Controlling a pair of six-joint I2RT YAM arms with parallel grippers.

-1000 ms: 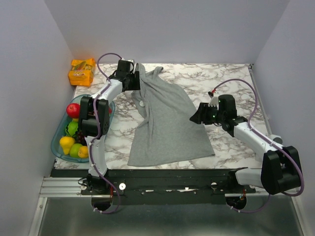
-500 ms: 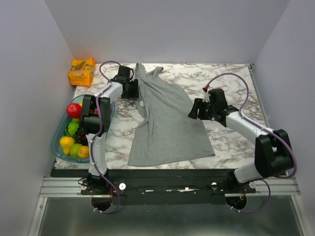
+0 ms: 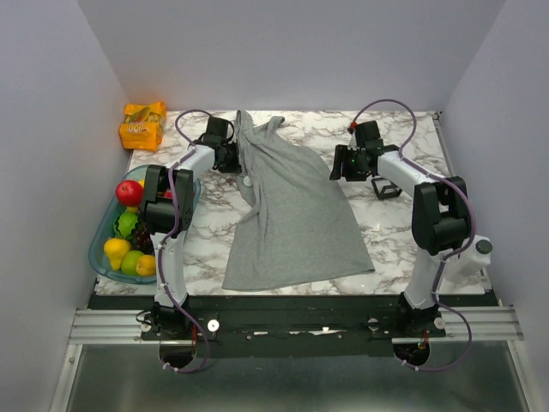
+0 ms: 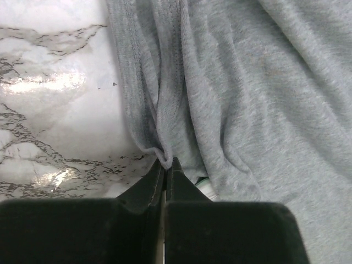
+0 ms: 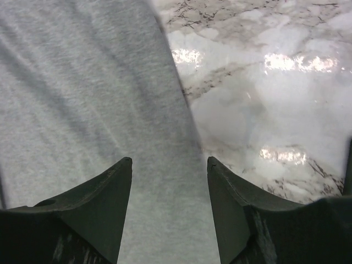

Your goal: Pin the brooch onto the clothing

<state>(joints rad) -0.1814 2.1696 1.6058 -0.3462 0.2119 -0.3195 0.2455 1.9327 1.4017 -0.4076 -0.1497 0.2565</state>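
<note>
A clear tray (image 3: 96, 254) sits at the far left edge of the table (image 3: 403, 245), holding a red apple (image 3: 129, 191), a yellow pear (image 3: 115, 251) and other fruit. Behind it, in the back left corner, lies an orange snack packet (image 3: 142, 124). Both stand well apart from the cloth.

The left arm reaches past the tray to the grey top (image 3: 296, 219), which lies spread across the middle of the table with its straps at the back and its hem near the front edge. The left gripper (image 3: 234, 158) is at the top's left edge, just below the straps. The overhead view does not show how its jaws stand. The left wrist view does: the gripper (image 4: 166, 164) is pressed together, pinching a small fold of the top's edge (image 4: 231, 93), with bare marble to its left.

Just in front of that gripper a small round piece (image 3: 247, 180) lies at the cloth's border, pale from above. The wrist view shows it as white with a green edge (image 4: 206, 187), half tucked under the fabric. It may be the brooch, but I cannot tell.

At the top's right edge is the right gripper (image 3: 336, 166). Its wrist view shows the gripper (image 5: 169, 165) spread wide, with the top's border (image 5: 82, 99) running between the fingers and marble to the right. Whether it touches the cloth I cannot tell.
</note>
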